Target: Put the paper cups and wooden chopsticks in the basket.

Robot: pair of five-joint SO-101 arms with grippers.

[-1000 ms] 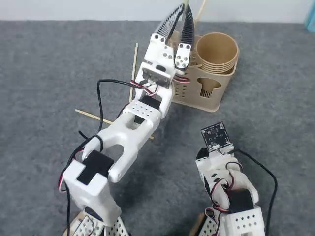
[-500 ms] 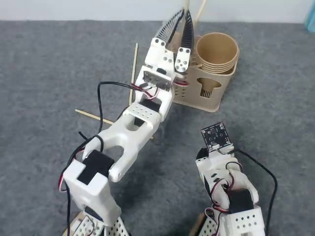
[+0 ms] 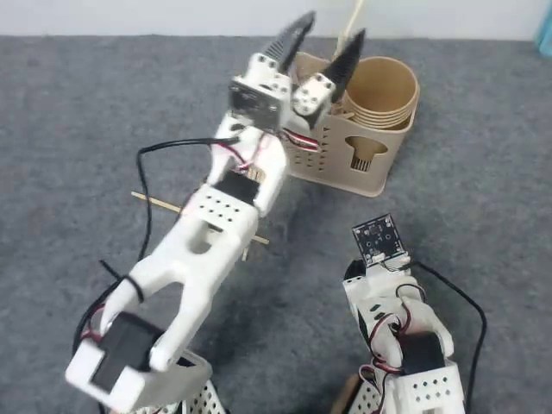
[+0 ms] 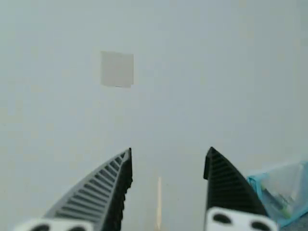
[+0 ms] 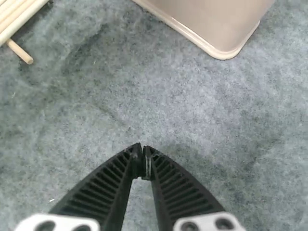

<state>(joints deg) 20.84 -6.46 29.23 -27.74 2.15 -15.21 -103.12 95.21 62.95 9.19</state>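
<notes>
Cups (image 3: 379, 86) are stacked in the right half of the basket (image 3: 362, 159); the left claw (image 3: 332, 26) is held spread above the left half, where one chopstick (image 3: 354, 19) stands upright, untouched by the jaws as the left wrist view shows; another stick (image 3: 159, 201) lies on the carpet (image 3: 86, 103) to the left. The right claw (image 5: 142, 154) is pressed together, parked near; stick ends (image 5: 14, 29), possibly several, are shown by its view, partly covered by the arm from above.
</notes>
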